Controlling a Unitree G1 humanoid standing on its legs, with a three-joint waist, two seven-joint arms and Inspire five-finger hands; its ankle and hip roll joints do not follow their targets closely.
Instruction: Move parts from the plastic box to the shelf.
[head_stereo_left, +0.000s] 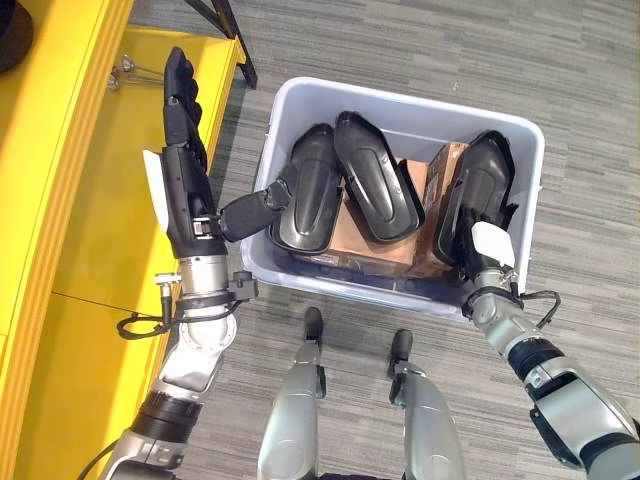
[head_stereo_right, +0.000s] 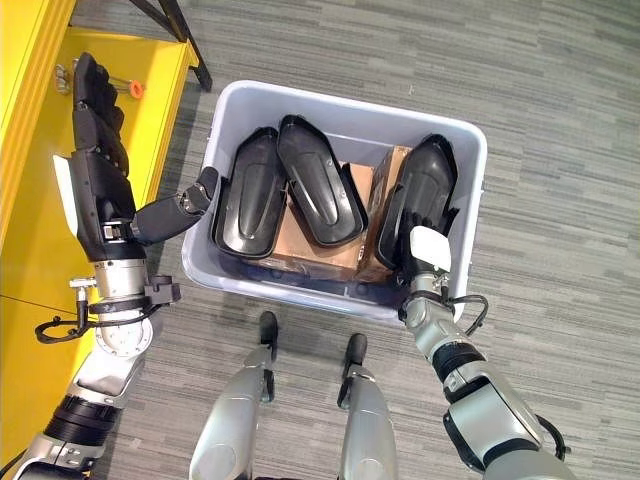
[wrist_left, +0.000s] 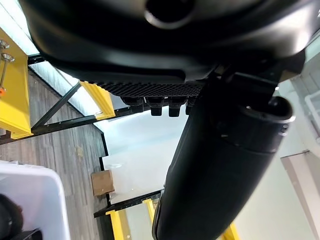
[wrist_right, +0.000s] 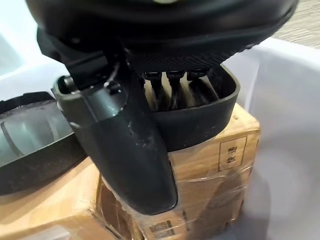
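Observation:
A pale plastic box (head_stereo_left: 290, 100) stands on the floor and holds three black shell-shaped parts over film-wrapped cardboard cartons (head_stereo_left: 362, 240). Two parts (head_stereo_left: 375, 175) (head_stereo_left: 312, 190) lie side by side toward the left of the box. The third part (head_stereo_left: 483, 175) leans at the right end. My right hand (head_stereo_left: 472, 258) is open at it: in the right wrist view the fingers (wrist_right: 172, 87) reach inside its rim (wrist_right: 210, 120) and the thumb (wrist_right: 120, 145) is on the outside. My left hand (head_stereo_left: 182, 175) is open above the yellow shelf (head_stereo_left: 90, 220), fingers straight, thumb (head_stereo_left: 255, 210) pointing at the box.
The yellow shelf runs along the left, with small metal pins (head_stereo_left: 125, 70) lying near its far end. A black frame leg (head_stereo_left: 235, 40) stands on the grey carpet between the shelf and the box. Carpet surrounds the box on the far and right sides.

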